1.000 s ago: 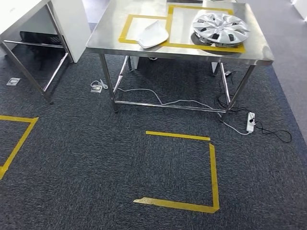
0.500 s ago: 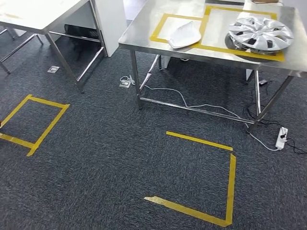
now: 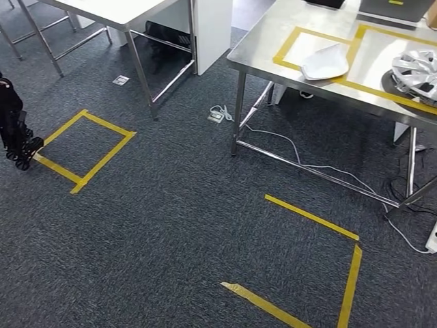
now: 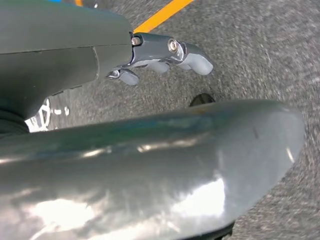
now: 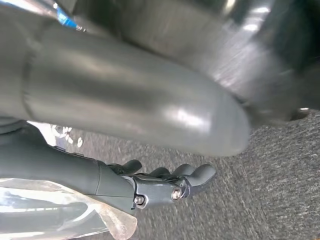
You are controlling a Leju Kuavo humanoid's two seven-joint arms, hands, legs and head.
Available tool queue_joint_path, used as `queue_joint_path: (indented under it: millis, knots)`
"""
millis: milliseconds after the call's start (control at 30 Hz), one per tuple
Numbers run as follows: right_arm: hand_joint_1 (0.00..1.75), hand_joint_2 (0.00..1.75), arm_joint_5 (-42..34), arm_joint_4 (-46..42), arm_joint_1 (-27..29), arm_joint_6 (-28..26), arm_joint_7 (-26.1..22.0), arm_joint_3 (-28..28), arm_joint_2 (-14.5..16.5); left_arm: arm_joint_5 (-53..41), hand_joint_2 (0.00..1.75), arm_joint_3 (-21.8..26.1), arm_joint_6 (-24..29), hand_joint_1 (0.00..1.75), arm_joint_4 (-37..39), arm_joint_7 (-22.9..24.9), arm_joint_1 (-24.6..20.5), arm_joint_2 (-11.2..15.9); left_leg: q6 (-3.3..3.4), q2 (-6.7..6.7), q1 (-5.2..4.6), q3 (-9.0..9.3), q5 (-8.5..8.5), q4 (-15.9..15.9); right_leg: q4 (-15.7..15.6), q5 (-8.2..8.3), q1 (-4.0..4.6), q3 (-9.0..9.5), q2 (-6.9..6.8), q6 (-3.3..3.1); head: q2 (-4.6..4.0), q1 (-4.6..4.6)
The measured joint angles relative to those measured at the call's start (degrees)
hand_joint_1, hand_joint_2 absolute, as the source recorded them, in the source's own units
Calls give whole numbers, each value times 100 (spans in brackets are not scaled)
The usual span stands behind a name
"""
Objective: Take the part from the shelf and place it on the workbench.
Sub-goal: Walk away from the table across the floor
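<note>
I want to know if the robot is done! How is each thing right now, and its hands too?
white part: lying flat on the workbench, inside the small yellow tape frame.
hubcap: lying face up on the workbench, in the bigger frame.
left hand: over the carpet, holding nothing.
right hand: over the carpet, holding nothing.

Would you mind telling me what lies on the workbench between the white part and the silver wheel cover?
In the head view, yellow tape runs between the white part and wheel cover on the workbench.
</note>
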Motion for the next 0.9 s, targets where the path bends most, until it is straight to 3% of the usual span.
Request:
queue_joint_path:
  millis: [33, 67, 133, 200, 267, 300, 367, 433, 500, 533, 567, 600, 667, 700, 767, 800, 833, 900]
  knots:
    - [0, 0, 2, 0, 2, 0, -3, 2, 0, -16, 0, 19, -9, 0, 5, 1, 0, 0, 2, -88, -9, 9, -1, 3, -103, 158, 6, 2, 15, -19, 0, -1]
    - [0, 0, 5, 0, 3, 0, -7, 4, 0, -36, 0, 38, -20, 0, 10, 1, -2, -1, 1, -178, -14, 22, -2, 6, -424, 403, 12, 108, 59, -47, 0, -1]
    - [0, 0, 11, 2, 12, 0, -15, 5, -11, -77, 0, 77, -35, 0, 18, -1, -7, -5, -12, -338, -19, 29, -7, 19, -1207, 819, 12, 402, 352, -115, 0, -5]
    - [0, 0, 12, 5, 19, 0, -23, 7, -25, -98, 0, 112, -40, 0, 27, -4, -14, -6, -63, -477, 5, -25, 1, 38, -1607, 912, 13, 583, 596, -152, 0, -4]
    - [0, 0, 18, 7, 17, -1, -28, 9, -28, -114, 0, 147, -40, 0, 43, -7, -16, -1, -144, -627, 33, -83, 29, 39, -1685, 898, 15, 644, 528, -176, 0, -2]
    - [0, 0, 22, 7, 17, -2, -30, 9, -27, -126, 0, 167, -39, 0, 53, -7, -15, 2, -181, -608, 29, -101, 18, 60, -1716, 912, 6, 662, 444, -200, 0, -7]
    - [0, 0, 30, 7, 23, -3, -37, 9, -26, -146, 0, 206, -38, 0, 64, -9, -21, 7, -245, -343, 8, -233, -170, 354, -1781, 930, -20, 716, 251, -250, 0, -41]
    - [0, 0, 31, 8, 35, -4, -44, 10, -26, -154, 0, 230, -38, 0, 68, -10, -29, 9, -306, -16, 32, -561, -542, 1067, -1793, 909, -17, 743, 53, -280, 0, -72]
    - [0, 0, 33, 9, 44, -4, -45, 10, -27, -162, 0, 254, -38, 0, 71, -10, -30, 11, -360, 80, 81, -813, -722, 1625, -1791, 878, -13, 744, -145, -283, 0, -75]
    - [0, 0, 35, 9, 42, -4, -45, 10, -28, -168, 0, 267, -37, 0, 73, -11, -29, 11, -378, 103, 105, -797, -652, 1619, -1790, 860, -13, 748, -234, -277, 0, -73]
    - [0, 0, 38, 9, 38, -4, -46, 11, -28, -181, 0, 280, -37, 0, 75, -13, -29, 11, -390, 143, 124, -659, -488, 1375, -1790, 840, -14, 764, -313, -266, 0, -75]
    - [0, 0, 40, 9, 34, -3, -47, 11, -28, -194, 0, 290, -37, 0, 77, -16, -30, 11, -393, 233, 134, -439, -289, 983, -1790, 815, -14, 792, -385, -247, 0, -75]
    - [0, 0, 42, 9, 33, -2, -48, 12, -28, -210, 0, 306, -38, 0, 80, -24, -40, 10, -357, 470, 109, -55, -73, 269, -1780, 757, 10, 855, -504, -180, 0, -73]
    - [0, 0, 42, 9, 30, -2, -49, 12, -28, -211, 0, 313, -38, 0, 83, -26, -44, 9, -322, 537, 90, 30, -54, 97, -1777, 736, 20, 877, -555, -144, 0, -67]
    - [0, 0, 42, 8, -1, -2, -49, 12, -28, -213, 0, 336, -38, 0, 92, -28, -45, 9, -238, 469, 60, 18, -64, 45, -1789, 723, 22, 940, -652, -77, 0, -60]
    - [0, 0, 42, 8, -20, -2, -49, 12, -28, -213, 0, 352, -38, 0, 97, -28, -43, 7, -196, 417, 60, 13, -49, 26, -1787, 702, 6, 957, -640, -43, 0, -58]
    - [0, 0, 42, 7, -33, -2, -49, 12, -28, -213, 0, 365, -37, 0, 102, -28, -44, 4, -155, 360, 65, 12, -30, 3, -1720, 635, -7, 942, -540, -16, 0, -53]
    - [0, 0, 42, 8, -35, -2, -50, 12, -28, -213, 0, 375, -38, 0, 104, -30, -50, -1, -91, 248, 84, 16, -1, -31, -1224, 341, -27, 690, -219, 12, 0, -21]
